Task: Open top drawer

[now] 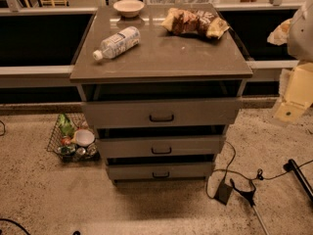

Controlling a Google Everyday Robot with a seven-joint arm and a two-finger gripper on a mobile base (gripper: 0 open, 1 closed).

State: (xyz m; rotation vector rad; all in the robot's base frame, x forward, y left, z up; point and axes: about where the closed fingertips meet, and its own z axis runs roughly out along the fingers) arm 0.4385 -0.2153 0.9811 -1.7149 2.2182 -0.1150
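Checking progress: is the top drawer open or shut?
Shut: the top drawer sits under the countertop, dark gap above its front. The gripper hangs right of it, apart.

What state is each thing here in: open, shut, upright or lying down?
top drawer: shut.
middle drawer: shut.
bottom drawer: shut.
water bottle: lying on its side, capped.
bowl: upright.
snack bags: lying heaped.
wire basket: upright on the floor, filled.
pincer: at the right edge, clear of the drawers.
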